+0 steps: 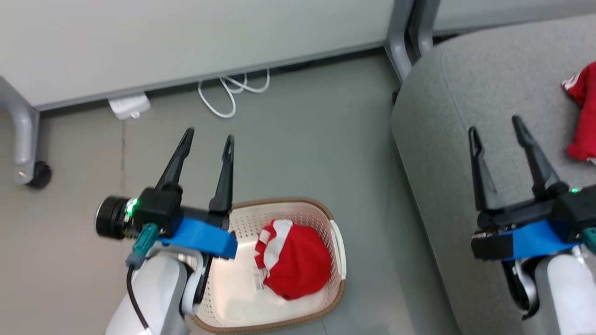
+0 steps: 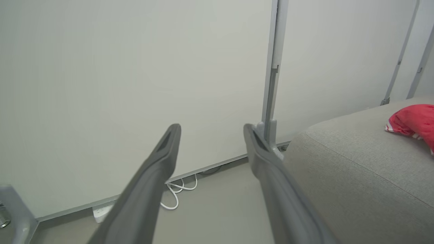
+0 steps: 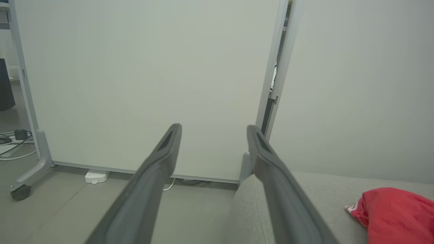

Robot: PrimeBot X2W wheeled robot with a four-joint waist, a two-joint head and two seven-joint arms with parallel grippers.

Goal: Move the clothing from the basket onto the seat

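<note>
I am holding left gripper and right gripper wide apart, empty. 1 red white-striped fabric garment is lying inside the cream perforated plastic basket, a 2nd garment on the grey woven seat right of it. Reaching in, I am risking hooking and tipping the basket.

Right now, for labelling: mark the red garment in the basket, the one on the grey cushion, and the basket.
Cream perforated plastic basket [image 1: 288,213]: head view, far wall.
Red striped fabric garment [image 1: 298,267] inside it: head view, middle.
Other red garment [image 3: 396,217] on grey woven cushion [image 3: 325,196]: right wrist view, crumpled top.
</note>
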